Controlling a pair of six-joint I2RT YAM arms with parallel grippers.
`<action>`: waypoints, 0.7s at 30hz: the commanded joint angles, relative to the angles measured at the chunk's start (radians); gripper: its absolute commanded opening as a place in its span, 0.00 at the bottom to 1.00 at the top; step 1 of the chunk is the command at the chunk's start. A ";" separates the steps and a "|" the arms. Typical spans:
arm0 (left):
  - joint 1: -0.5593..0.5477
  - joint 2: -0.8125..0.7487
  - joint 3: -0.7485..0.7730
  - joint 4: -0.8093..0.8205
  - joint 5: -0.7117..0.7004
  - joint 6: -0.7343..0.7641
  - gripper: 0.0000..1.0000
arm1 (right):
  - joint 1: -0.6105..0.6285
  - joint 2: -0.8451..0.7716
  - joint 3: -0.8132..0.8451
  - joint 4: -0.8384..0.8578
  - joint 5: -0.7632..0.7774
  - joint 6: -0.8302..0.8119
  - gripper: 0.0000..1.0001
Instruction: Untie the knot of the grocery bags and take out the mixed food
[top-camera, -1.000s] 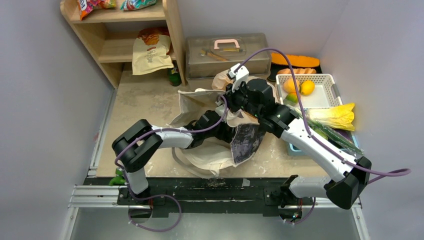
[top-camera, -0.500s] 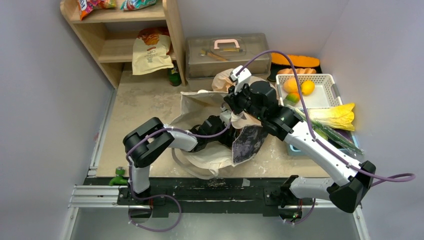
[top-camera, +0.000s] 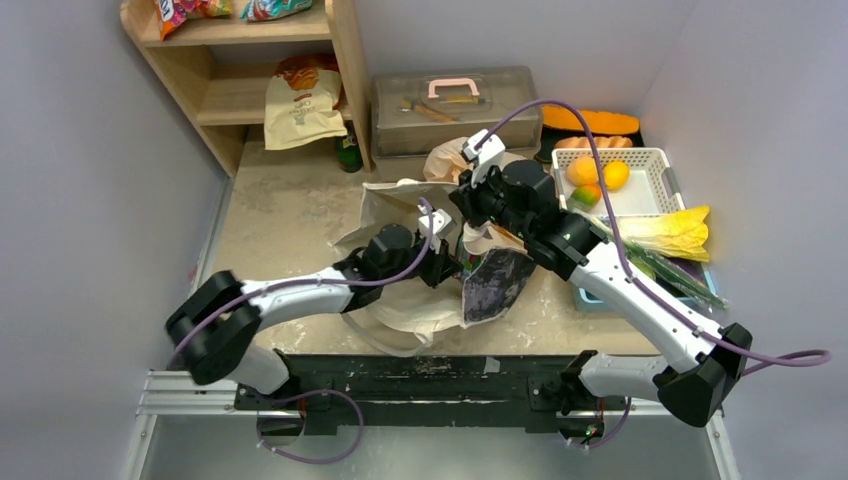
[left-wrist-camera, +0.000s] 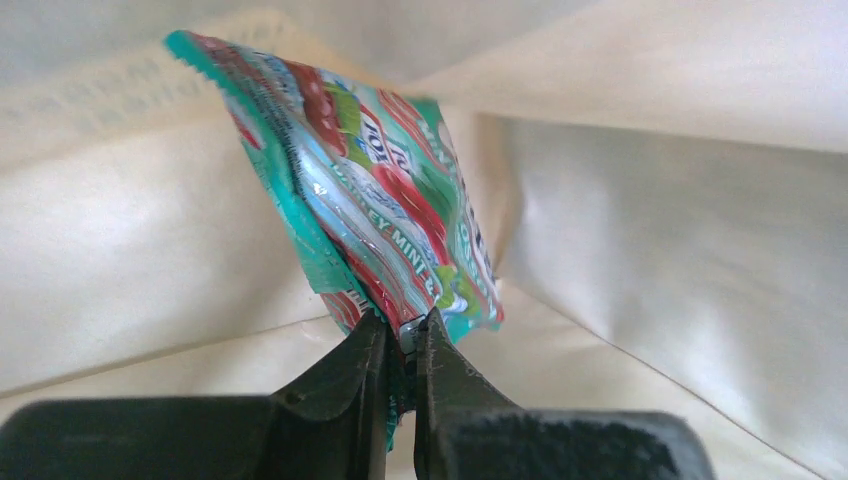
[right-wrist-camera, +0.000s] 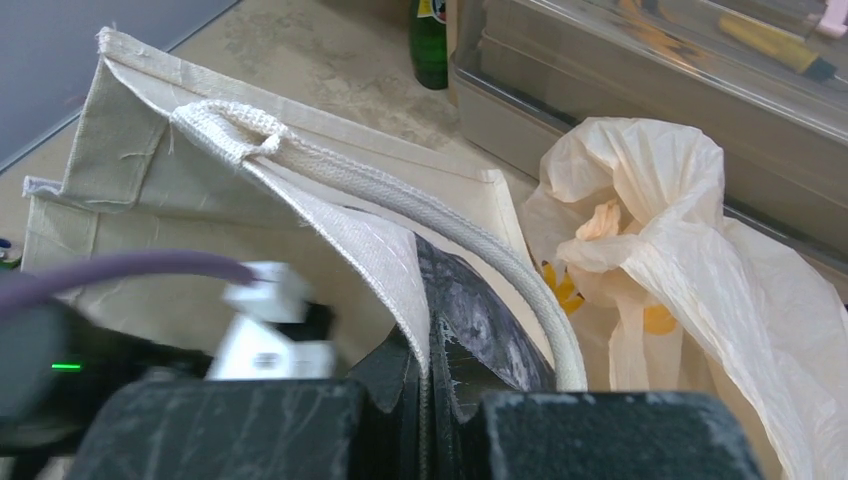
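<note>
Pinching a teal packet (left-wrist-camera: 370, 200) by its lower edge with the left gripper (left-wrist-camera: 405, 340), jaws pressed together on the foil, deep inside a cream tote (right-wrist-camera: 200, 230). Holding the tote rim with the right gripper (right-wrist-camera: 425, 390), jaws closed tight on the cloth fold, to keep the mouth open.

Touching the plastic bag (right-wrist-camera: 660, 260) with neither of the 2 grippers. Lies behind the tote, close to the grey box (right-wrist-camera: 640, 90), crumpled mouth up. Some food already outside: orange fruits (top-camera: 598, 175) in a white basket (top-camera: 640, 200), a cabbage (top-camera: 670, 232) at its near corner.

Possible trouble, as a judgement:
- Could lose the packet during the lift, with only 1 thin edge of slippery foil in the pinch.
- Could drag the tote along, through a catch of the left wrist or its cable on the handle (right-wrist-camera: 500, 260).
- Could let the tote mouth fall shut on the left arm, after any slide of the right pinch off the fold.

Cannot judge the knot (right-wrist-camera: 603, 218), a twisted bit at the bag mouth, as tied or loose. Cannot say print or food for the yellow-orange patches behind the plastic. Cannot see the tote bottom. From above, cannot see the left fingers, hidden by the arms and cloth.
</note>
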 joint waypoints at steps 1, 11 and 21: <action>0.003 -0.240 -0.025 -0.039 0.056 0.127 0.00 | -0.052 -0.037 0.011 0.012 0.003 0.004 0.00; 0.084 -0.583 -0.031 -0.399 0.096 0.242 0.00 | -0.121 -0.068 -0.008 0.024 -0.017 -0.027 0.00; 0.235 -0.786 0.109 -0.750 0.403 0.304 0.00 | -0.125 -0.109 -0.055 0.052 -0.027 -0.100 0.00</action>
